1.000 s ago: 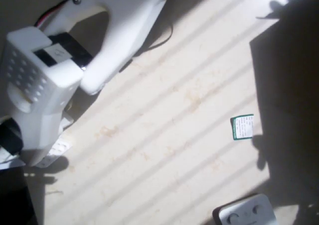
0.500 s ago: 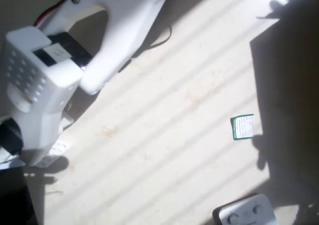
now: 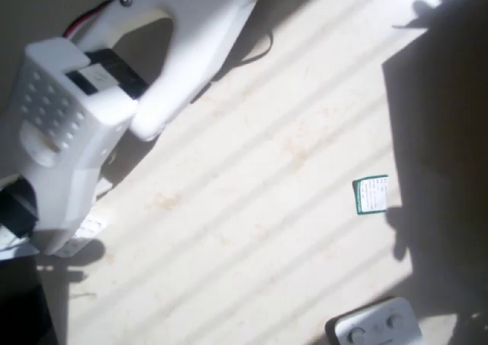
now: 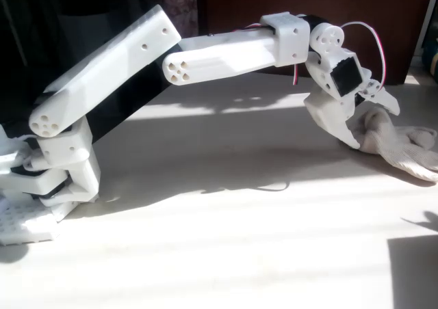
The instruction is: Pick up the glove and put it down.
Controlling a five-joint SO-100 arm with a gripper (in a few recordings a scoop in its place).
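Jaws of the gripper (image 4: 361, 128) are open around a crumpled cream glove (image 4: 400, 147) lying on the table (image 4: 226, 247).

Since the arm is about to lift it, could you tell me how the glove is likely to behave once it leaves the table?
The glove looks soft and rumpled, so it will probably sag and dangle rather than hold its shape. Its knitted surface should grip well, so slipping seems unlikely. The gripper has its jaws around one bunched end, so the far end may drag on the table.
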